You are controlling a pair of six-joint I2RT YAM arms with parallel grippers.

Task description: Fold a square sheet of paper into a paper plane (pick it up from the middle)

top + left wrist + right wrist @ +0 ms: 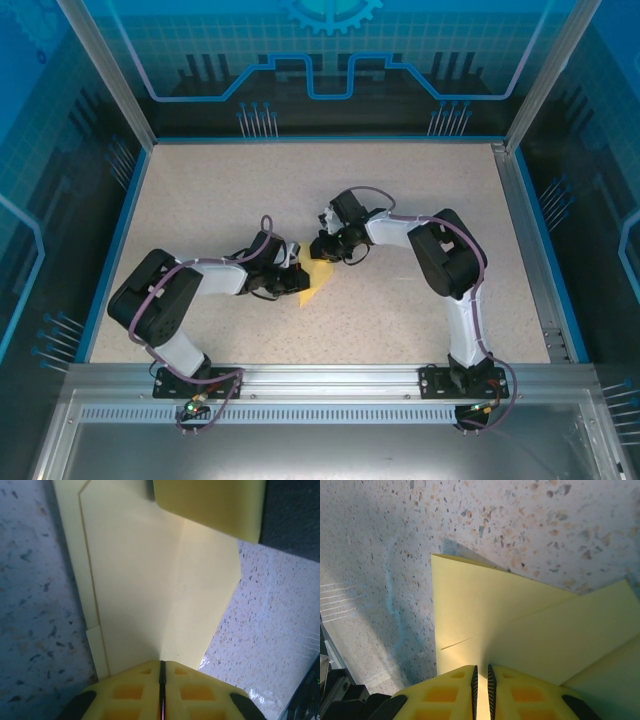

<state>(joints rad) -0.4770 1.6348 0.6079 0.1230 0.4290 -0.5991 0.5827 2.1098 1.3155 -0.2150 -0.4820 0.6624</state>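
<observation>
Stretching wide, the speckled surface (420,190) has the folded square sheet of paper (316,280) near its middle, between both hands. The left hand (161,669) is clamped on one edge; the right hand (481,670) is at the opposite edge, fingers slightly apart.

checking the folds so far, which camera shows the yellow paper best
Left wrist: the paper spreads wide there, with its centre crease and layered left edges plain. Right wrist gives one pointed corner and a fold line. Top external gives just a small yellow patch mid-table.
</observation>
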